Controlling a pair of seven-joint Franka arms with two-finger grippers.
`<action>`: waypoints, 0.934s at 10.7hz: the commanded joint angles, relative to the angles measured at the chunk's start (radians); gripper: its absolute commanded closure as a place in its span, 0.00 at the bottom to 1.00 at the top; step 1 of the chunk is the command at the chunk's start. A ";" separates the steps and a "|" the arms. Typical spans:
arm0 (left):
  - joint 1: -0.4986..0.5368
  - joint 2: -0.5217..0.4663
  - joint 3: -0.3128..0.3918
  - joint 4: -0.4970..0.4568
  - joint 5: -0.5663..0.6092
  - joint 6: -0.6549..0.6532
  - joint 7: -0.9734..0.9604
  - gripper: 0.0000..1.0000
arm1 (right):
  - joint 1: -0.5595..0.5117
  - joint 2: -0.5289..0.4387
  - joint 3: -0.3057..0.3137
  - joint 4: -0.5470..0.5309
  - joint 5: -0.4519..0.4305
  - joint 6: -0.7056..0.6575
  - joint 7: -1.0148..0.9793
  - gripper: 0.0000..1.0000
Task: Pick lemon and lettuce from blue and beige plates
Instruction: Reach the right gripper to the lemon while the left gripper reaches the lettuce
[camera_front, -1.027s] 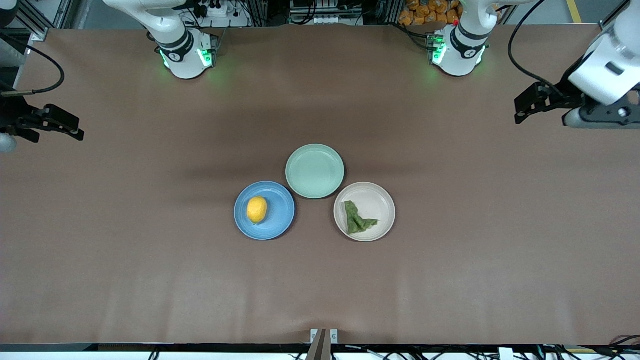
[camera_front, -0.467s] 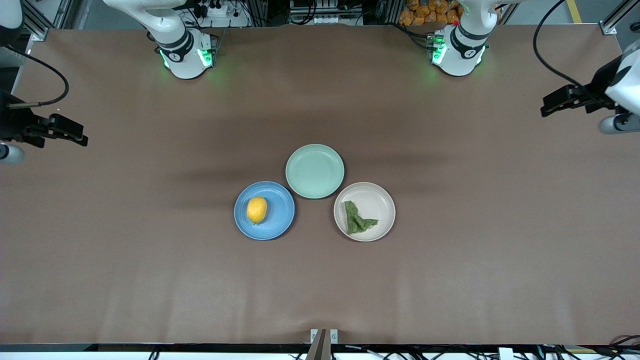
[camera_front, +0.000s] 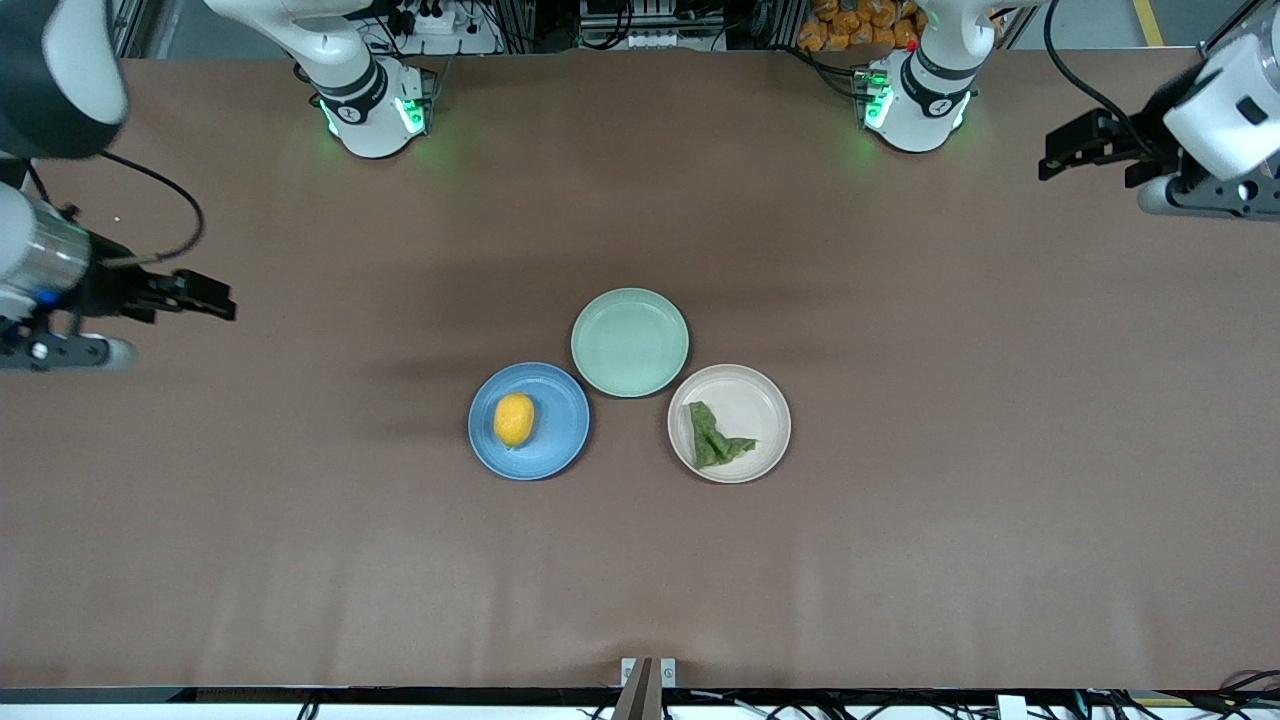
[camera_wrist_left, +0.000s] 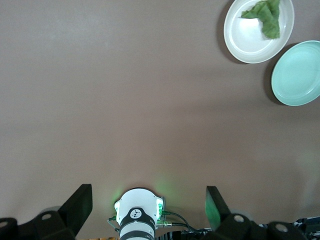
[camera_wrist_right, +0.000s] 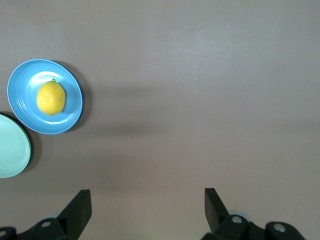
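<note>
The yellow lemon (camera_front: 514, 419) lies on the blue plate (camera_front: 562, 432). The dark green lettuce (camera_front: 714, 436) lies on the beige plate (camera_front: 752, 398). My right gripper (camera_front: 218, 304) is open and empty over bare table toward the right arm's end, well apart from the blue plate. My left gripper (camera_front: 1052, 163) is open and empty over the table toward the left arm's end. The right wrist view shows the lemon (camera_wrist_right: 50, 98) on the blue plate (camera_wrist_right: 72, 102) and my gripper (camera_wrist_right: 147, 197). The left wrist view shows the lettuce (camera_wrist_left: 264, 12) on the beige plate (camera_wrist_left: 247, 42) and my gripper (camera_wrist_left: 148, 194).
A pale mint-green plate (camera_front: 630, 342) with nothing on it touches both other plates, farther from the front camera. It also shows in the left wrist view (camera_wrist_left: 297, 72) and the right wrist view (camera_wrist_right: 10, 145). The arm bases (camera_front: 375, 100) (camera_front: 915, 95) stand at the table's back edge.
My right gripper has moved in from the table's end toward the blue plate. My left gripper swung outward, then came back in, closer to the bases' edge. Plates, lemon and lettuce have not moved.
</note>
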 joint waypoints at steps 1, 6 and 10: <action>-0.027 0.129 -0.015 0.028 0.020 0.036 0.034 0.00 | 0.029 0.056 0.000 0.014 0.015 0.052 0.037 0.00; -0.173 0.316 -0.020 0.081 0.022 0.306 -0.136 0.00 | 0.102 0.161 0.000 0.011 0.078 0.190 0.087 0.00; -0.289 0.454 -0.018 0.083 0.060 0.509 -0.294 0.00 | 0.164 0.256 0.000 0.009 0.080 0.327 0.222 0.00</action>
